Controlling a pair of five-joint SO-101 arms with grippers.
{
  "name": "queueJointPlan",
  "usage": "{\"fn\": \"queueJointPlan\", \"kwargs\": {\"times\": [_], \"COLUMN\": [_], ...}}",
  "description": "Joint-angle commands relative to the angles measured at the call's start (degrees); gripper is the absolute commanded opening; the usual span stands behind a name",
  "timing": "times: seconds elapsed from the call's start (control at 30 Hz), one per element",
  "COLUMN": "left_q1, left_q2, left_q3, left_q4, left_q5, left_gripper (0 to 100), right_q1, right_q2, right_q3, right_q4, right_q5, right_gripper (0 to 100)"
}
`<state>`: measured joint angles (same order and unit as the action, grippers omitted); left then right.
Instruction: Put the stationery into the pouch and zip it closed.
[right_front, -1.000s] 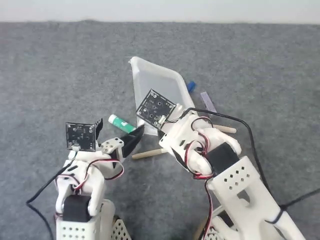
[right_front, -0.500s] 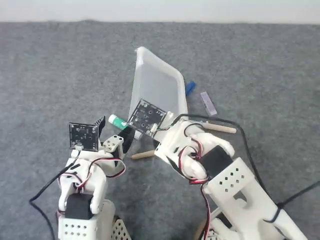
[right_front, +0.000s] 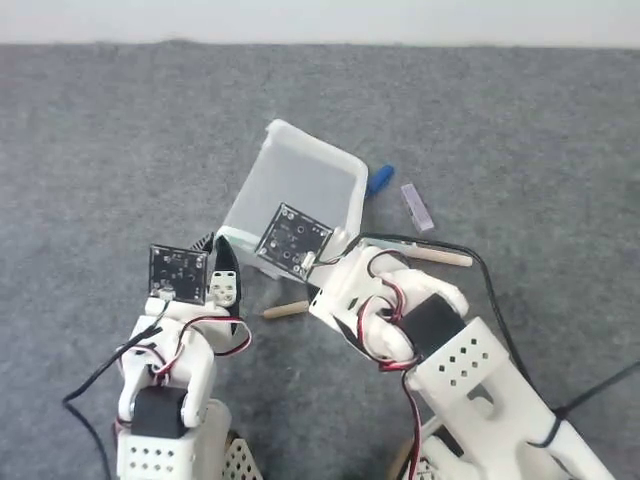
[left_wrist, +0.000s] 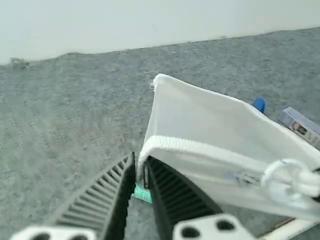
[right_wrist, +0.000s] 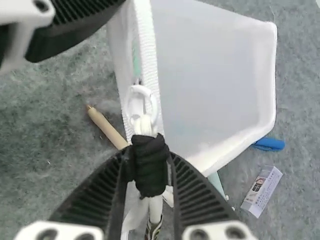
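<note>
Pouch (right_front: 300, 185): 1, translucent white, on the table (right_front: 110, 150) btwn the two arms. Its zip edge faces the arms and looks lifted.

The zip edge is the axis that matters for the next move. It runs from the corner held by the left end effector (left_wrist: 140, 162) across to the zip pull tab (right_wrist: 146, 172) held by the right end effector (right_wrist: 147, 154).
- Left: narrow, nipped on the corner of the zip tape.
- Right: closed on the black tab, w/ the white pull ring (right_wrist: 141, 100) just beyond it on the zip line.

So each arm has one end of the zip. Any pull by the right should prob. go straight along that line while the left anchors. Can't tell if the mouth is open.

Stationery around the pouch:
- Wooden sticks, 2: one (right_front: 285, 309) just off the zip edge btwn the arms, the other (right_front: 440, 257) off the pouch's right-arm side.
- Blue item (right_front: 380, 178), 1: just beside the pouch's far corner on that same side.
- Lilac block (right_front: 417, 207), 1: near the blue item, further from the pouch.
- Green item (left_wrist: 142, 194), 1: peeks out below the zip edge by the left's fingers. In or under the pouch, can't tell.

Most loose pieces lie on the right arm's side, so it's the nearer arm for them, but it's tied up w/ the tab.
</note>
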<state>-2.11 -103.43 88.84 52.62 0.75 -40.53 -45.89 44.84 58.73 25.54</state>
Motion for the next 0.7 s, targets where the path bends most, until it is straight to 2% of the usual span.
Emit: {"fn": "queueJointPlan", "kwargs": {"times": [0.0,0.17,0.37,0.67], "left_q1": [-0.88,-4.13,-4.75,-4.84], "left_q2": [-1.05,-1.05,-1.05,-1.05], "left_q3": [-1.01,-3.12,-2.95,-3.21], "left_q4": [-1.41,1.14,1.41,3.34], "left_q5": [-0.53,-0.44,-0.44,-0.44], "left_gripper": [1,1,1,1], "right_q1": [3.12,5.41,6.55,10.77], "right_q2": [-2.59,-2.59,-3.21,-13.23], "right_q3": [-0.26,-0.26,-0.62,0.35], "right_q4": [0.84,0.84,0.84,3.30], "right_q5": [-0.53,-1.58,-1.58,-1.67], "right_gripper": [0.7,0.7,0.7,0.7]}}
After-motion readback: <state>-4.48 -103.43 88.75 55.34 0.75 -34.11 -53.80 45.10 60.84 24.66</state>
